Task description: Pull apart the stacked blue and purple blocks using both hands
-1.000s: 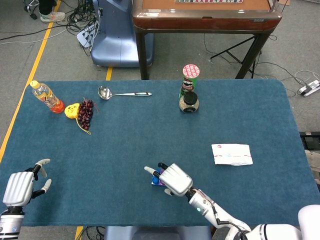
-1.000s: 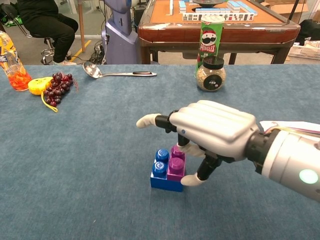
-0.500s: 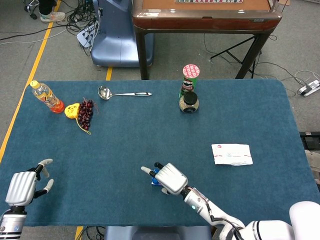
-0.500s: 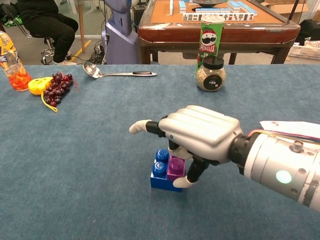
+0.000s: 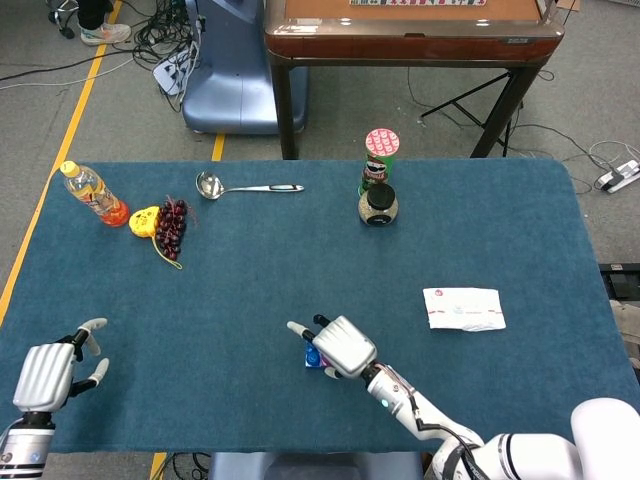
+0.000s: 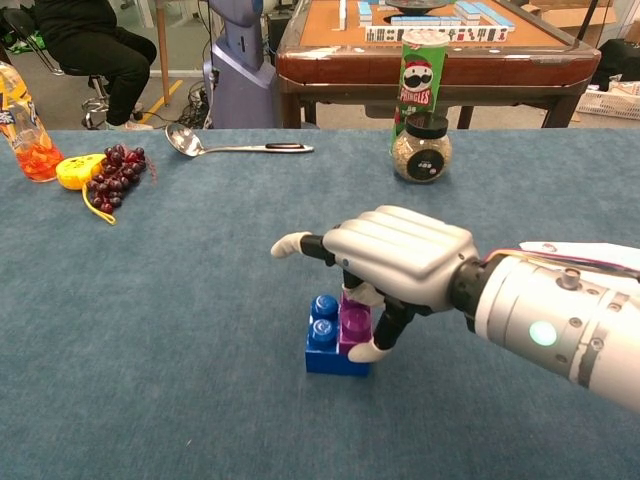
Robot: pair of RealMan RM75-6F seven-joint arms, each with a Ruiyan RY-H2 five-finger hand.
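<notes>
Probably our right hand [image 6: 400,262], grasping only the purple block [image 6: 354,325], would drag the blue block [image 6: 328,345] along, since our released left hand [image 5: 45,375] sits well apart.

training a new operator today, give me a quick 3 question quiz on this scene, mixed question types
1. True or false: the purple block is already lifted clear of the blue block.
2. Multiple choice: the left robot hand is
A. gripping the blue block
B. near the table's front left corner, far from the blocks
C. resting on the white packet
3. Short answer: which object stands directly in front of the Pringles can in the chest view?

Key
1. False: purple sits on blue, with the right robot hand over it, fingers down around the purple block.
2. B
3. The black-lidded jar.
</notes>
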